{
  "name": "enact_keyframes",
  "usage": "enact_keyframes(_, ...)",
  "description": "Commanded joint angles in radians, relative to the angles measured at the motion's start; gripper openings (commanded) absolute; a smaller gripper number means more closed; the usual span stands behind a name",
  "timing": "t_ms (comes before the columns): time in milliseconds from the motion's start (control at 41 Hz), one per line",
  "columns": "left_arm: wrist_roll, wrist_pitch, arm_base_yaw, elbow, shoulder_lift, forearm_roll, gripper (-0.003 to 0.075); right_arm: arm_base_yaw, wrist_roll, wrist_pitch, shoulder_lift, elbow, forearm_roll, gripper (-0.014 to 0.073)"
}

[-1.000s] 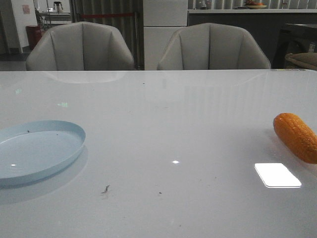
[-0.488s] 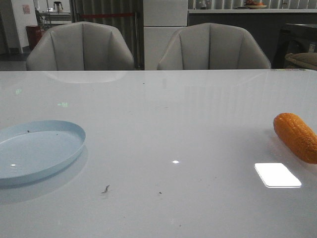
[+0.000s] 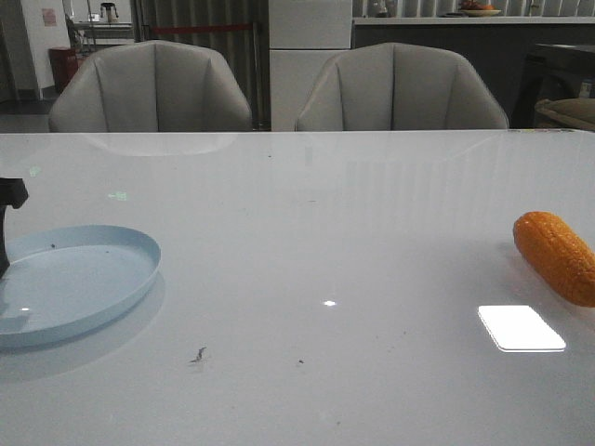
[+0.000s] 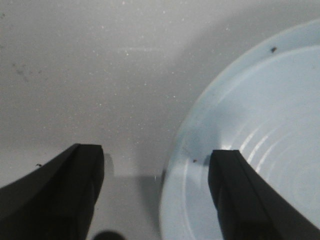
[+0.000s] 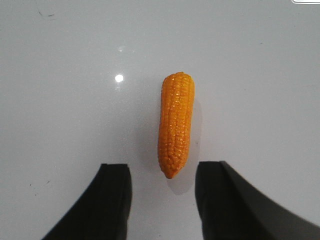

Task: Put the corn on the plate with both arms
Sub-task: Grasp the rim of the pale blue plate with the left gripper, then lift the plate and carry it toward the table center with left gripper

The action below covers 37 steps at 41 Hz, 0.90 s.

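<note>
The orange corn [image 3: 558,255] lies on the white table at the far right. In the right wrist view the corn [image 5: 175,124] lies just ahead of my open, empty right gripper [image 5: 162,172], its tapered tip level with the fingertips. The pale blue plate [image 3: 70,283] sits at the left. A dark part of the left arm [image 3: 9,218] shows at the left edge over the plate. In the left wrist view my left gripper [image 4: 157,155] is open and empty, straddling the rim of the plate [image 4: 250,145], one finger over the plate, the other over the table.
Two grey chairs [image 3: 153,88] [image 3: 400,88] stand behind the table's far edge. A bright light reflection [image 3: 521,327] lies on the table near the corn. Small dark specks [image 3: 198,354] mark the table near the front.
The left arm has come into the front view at the left edge, above the plate. The corn and plate have not moved.
</note>
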Motion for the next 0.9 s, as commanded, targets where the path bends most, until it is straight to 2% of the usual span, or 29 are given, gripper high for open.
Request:
enact_keyframes(0, -0.013, -0.014, -0.001, -0.031, -0.026, -0.003, 0.0491, -0.003, -0.015, -0.059, -0.009, -0.029, 0.002, 0.0416)
enact_keyframes(220, -0.013, -0.006, -0.001, -0.031, -0.006, -0.003, 0.0477, -0.003, -0.015, -0.059, -0.009, -0.029, 0.002, 0.0416)
enact_keyframes(317, -0.013, -0.002, -0.001, -0.031, -0.006, -0.003, 0.0378, -0.003, -0.015, -0.060, -0.009, -0.029, 0.002, 0.0416)
enact_keyframes(488, -0.013, 0.007, -0.001, -0.031, -0.006, -0.003, 0.0090, -0.003, -0.015, -0.060, -0.009, -0.029, 0.002, 0.0416)
enact_keyframes(683, -0.011, 0.087, -0.001, -0.115, -0.006, 0.016, 0.0096, -0.003, -0.015, -0.059, -0.009, -0.029, 0.002, 0.0416)
enact_keyframes(878, -0.011, 0.240, -0.005, -0.347, -0.006, -0.005, 0.0096, -0.003, -0.015, -0.059, -0.009, -0.029, 0.002, 0.0416)
